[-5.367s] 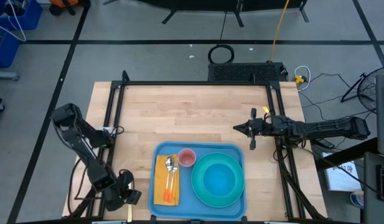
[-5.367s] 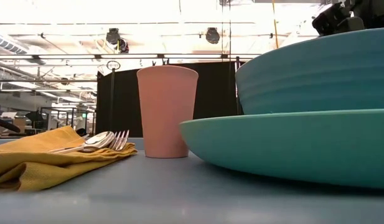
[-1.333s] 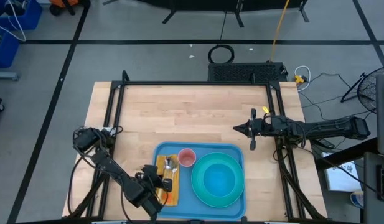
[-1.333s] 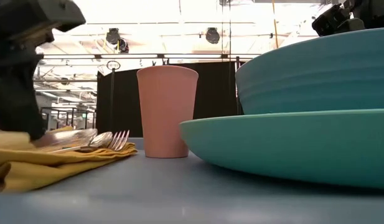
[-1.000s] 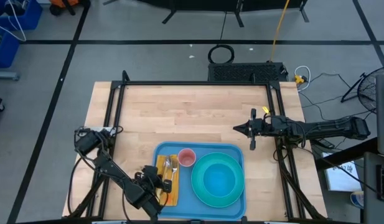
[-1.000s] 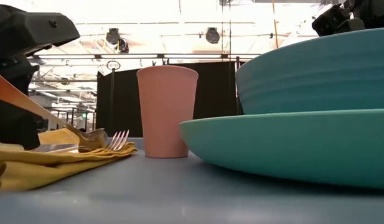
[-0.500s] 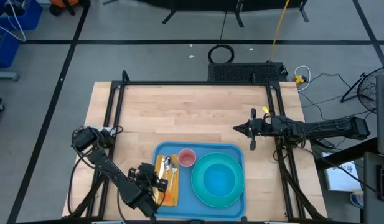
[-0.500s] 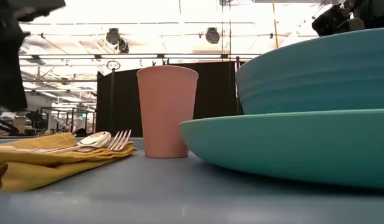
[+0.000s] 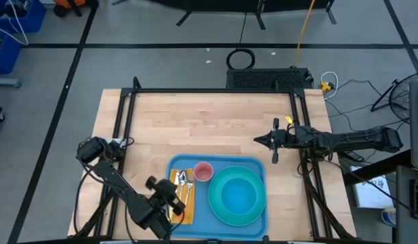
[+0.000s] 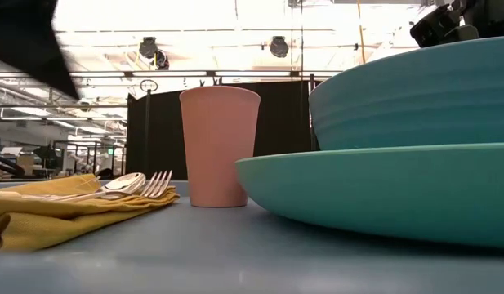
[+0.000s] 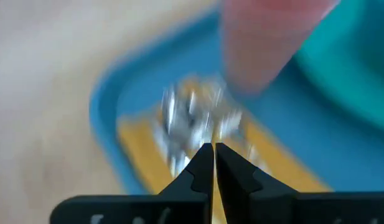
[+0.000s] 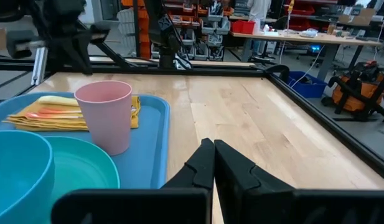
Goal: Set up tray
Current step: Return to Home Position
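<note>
The blue tray (image 9: 217,160) lies at the table's near edge. On its left part a yellow napkin (image 9: 173,215) carries a spoon and a fork (image 9: 184,180) with orange handles. A pink cup (image 9: 203,172) stands upright beside them. A teal plate (image 9: 222,211) with a blue bowl (image 9: 237,195) on it fills the tray's right part. My left gripper (image 9: 176,198) hovers shut above the napkin (image 11: 142,149), holding nothing. My right gripper (image 9: 266,140) is shut above bare wood, just beyond the tray's far right corner.
A black frame (image 9: 209,91) runs around the wooden table top (image 9: 195,122), which lies bare beyond the tray. In the low view the cup (image 10: 219,147), plate (image 10: 382,192) and bowl (image 10: 415,94) stand close in front, and my left arm (image 10: 27,37) shows dark at upper left.
A second ago my left gripper held the spoon's orange handle tipped up, its bowl end on the napkin. The spoon now lies flat again beside the fork. My left gripper has let go, risen and drawn back a little toward the table's left edge.
</note>
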### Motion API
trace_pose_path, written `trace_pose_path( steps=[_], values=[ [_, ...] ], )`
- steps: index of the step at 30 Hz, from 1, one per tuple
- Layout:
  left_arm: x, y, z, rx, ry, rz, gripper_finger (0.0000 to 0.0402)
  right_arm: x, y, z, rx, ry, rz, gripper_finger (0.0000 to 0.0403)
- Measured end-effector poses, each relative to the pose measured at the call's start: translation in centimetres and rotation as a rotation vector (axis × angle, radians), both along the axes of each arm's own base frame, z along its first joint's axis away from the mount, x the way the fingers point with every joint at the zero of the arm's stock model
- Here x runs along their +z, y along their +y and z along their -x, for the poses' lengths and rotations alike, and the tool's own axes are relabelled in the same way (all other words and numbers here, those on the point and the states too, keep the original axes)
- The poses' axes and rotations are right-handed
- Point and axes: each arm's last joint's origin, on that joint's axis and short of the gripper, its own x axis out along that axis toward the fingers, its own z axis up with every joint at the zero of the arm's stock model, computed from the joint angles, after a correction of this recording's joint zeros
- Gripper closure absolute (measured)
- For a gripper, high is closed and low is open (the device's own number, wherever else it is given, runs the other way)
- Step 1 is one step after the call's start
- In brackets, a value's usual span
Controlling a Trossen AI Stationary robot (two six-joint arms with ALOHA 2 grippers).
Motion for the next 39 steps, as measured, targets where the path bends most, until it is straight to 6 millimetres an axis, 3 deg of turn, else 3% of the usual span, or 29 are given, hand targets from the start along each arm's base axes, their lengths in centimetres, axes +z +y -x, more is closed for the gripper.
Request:
trace_pose_path(
  steps=[4,7,11,14,17,21,24,27,31,35,39],
  values=[
    [1.5,0.3,-0.4,-0.217,-0.047,-0.250,0.0398,0.2,0.1,0.2,0.030,-0.012,0.014,0.0403],
    [3.5,1.2,-1.1,-0.349,-0.016,-0.336,0.0397,0.3,0.4,0.4,0.121,-0.023,0.016,0.0403],
    [7.2,3.9,-2.9,-0.513,0.003,-0.359,0.0398,0.6,0.8,0.7,0.256,-0.047,-0.004,0.0403],
    [9.2,6.3,-5.0,-0.749,-0.020,-0.349,0.0399,0.7,0.9,0.7,0.316,-0.059,-0.009,0.0403],
    [11.3,9.6,-6.6,-0.994,-0.149,-0.385,0.0399,0.7,0.9,0.7,0.315,-0.058,-0.014,0.0403],
    [13.4,14.5,-5.7,-1.030,-0.232,-0.495,0.0400,0.8,0.9,0.9,0.306,-0.070,-0.053,0.0403],
    [14.0,17.7,-2.5,-0.960,-0.255,-0.504,0.0400,0.9,0.9,1.4,0.306,-0.070,-0.056,0.0403],
    [13.0,19.6,2.1,-0.903,-0.333,-0.447,0.0400,0.9,1.0,2.0,0.308,-0.079,-0.042,0.0403],
    [9.1,20.5,7.1,-0.844,-0.521,-0.361,0.0400,0.4,1.0,2.6,0.310,-0.157,-0.020,0.0403],
    [5.5,20.6,9.8,-0.796,-0.685,-0.304,0.0401,-0.2,1.0,3.0,0.306,-0.239,0.003,0.0403],
    [3.4,19.9,11.0,-0.803,-0.716,-0.344,0.0401,0.0,0.8,3.1,0.258,-0.266,-0.033,0.0403]
  ],
)
